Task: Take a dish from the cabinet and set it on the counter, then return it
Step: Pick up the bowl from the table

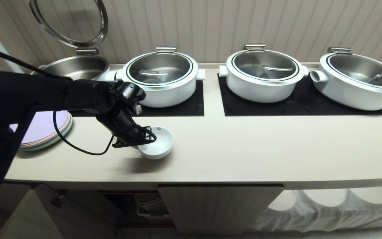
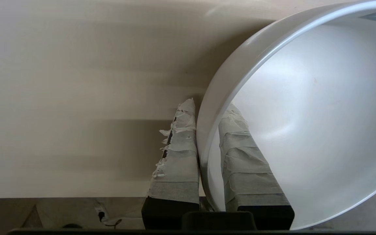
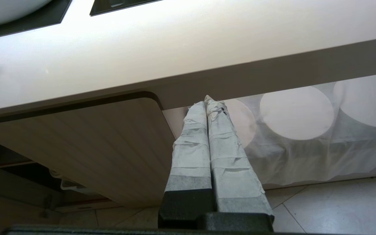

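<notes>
bowl (image 1: 159,142): small, round, plain white, deep-sided, tiny dark mark inside rim | pose: upright, near side slightly raised | place: front part of cream table (image 1: 244,149) | cabinet (image 1: 221,205): below, ribbed beige door

Dish (image 2: 305,114) far rim cut by wrist-view edge; cabinet (image 1: 138,205) interior dark, contents unreadable.

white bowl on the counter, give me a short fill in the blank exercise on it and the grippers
1. The left gripper pinches the white bowl's ____.
2. The bowl sits on the ____, in front of the pots.
3. One finger is ____ the bowl, the other outside.
4. The right gripper's fingers are ____.

Missing words: rim; counter; inside; shut
</notes>
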